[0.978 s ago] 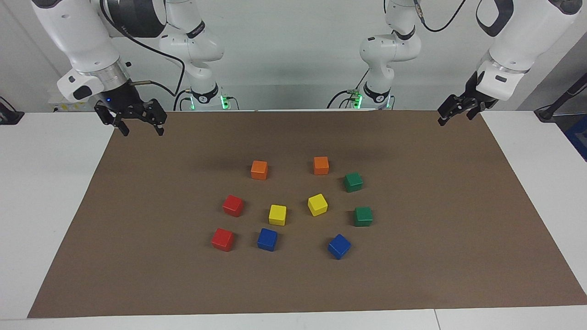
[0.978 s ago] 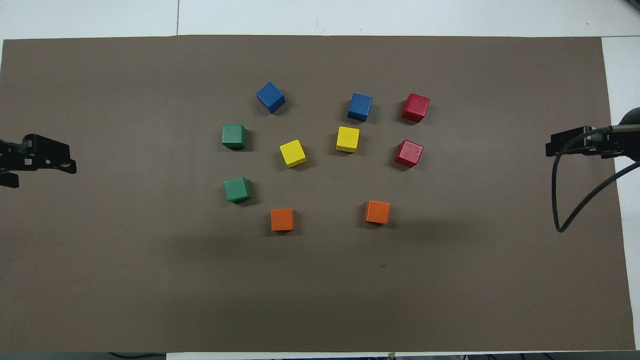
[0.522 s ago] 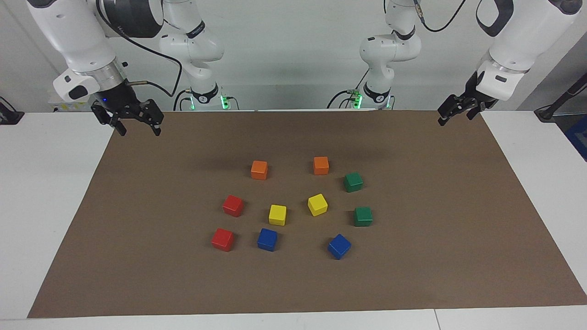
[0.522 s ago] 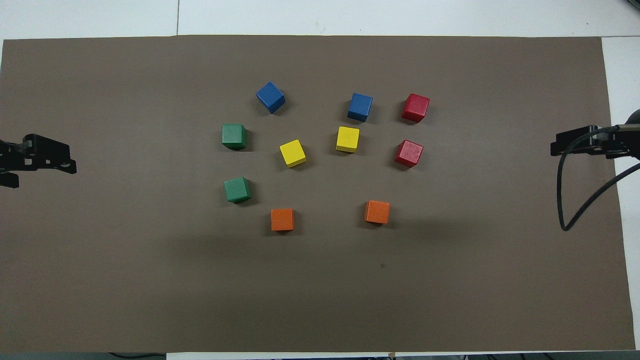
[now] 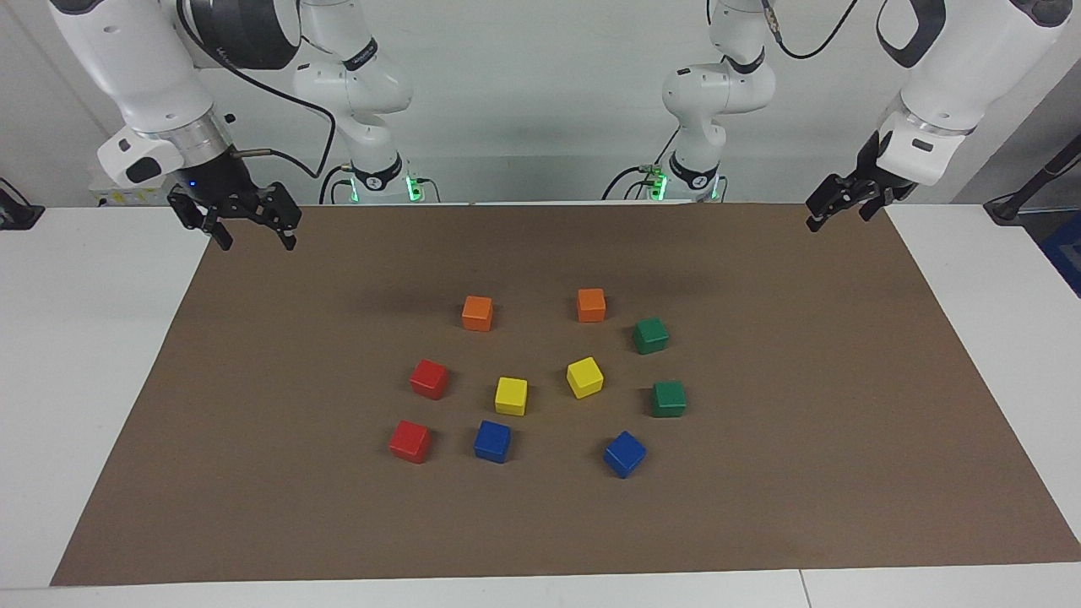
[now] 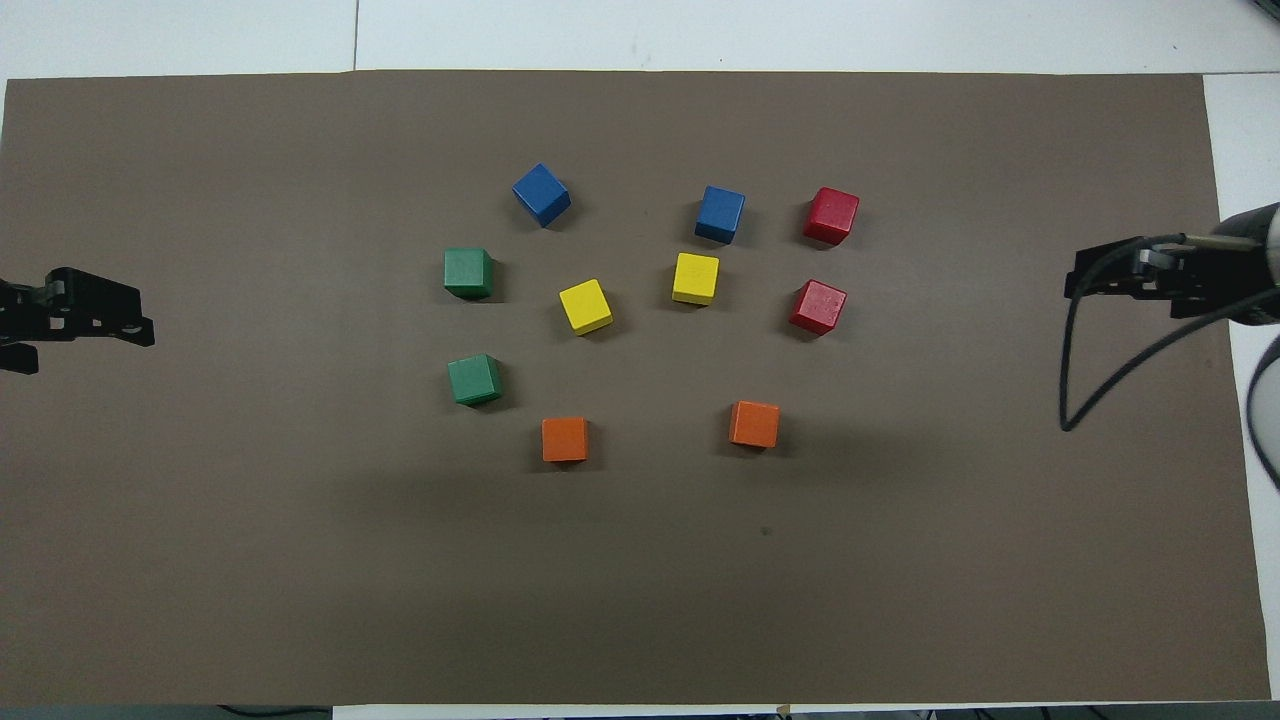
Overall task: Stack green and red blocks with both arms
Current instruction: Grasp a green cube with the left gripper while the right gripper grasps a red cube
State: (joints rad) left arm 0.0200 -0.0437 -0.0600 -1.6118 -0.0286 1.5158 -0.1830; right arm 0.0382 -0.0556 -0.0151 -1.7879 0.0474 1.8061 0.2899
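Stacking is not yet begun: all cubes sit singly on the brown mat point(image 5: 253, 473). Green blocks point(image 5: 651, 335) point(image 5: 668, 399) are placed toward the left arm's end, red blocks point(image 5: 429, 378) point(image 5: 410, 441) toward the right arm's, so one colour is probably meant per arm. Right gripper point(image 5: 253, 235) is held spread and empty over the mat's corner; left gripper point(image 5: 836, 211) waits over its corner, fingers spread too.

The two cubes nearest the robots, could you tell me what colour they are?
Orange, clearest in the overhead view.
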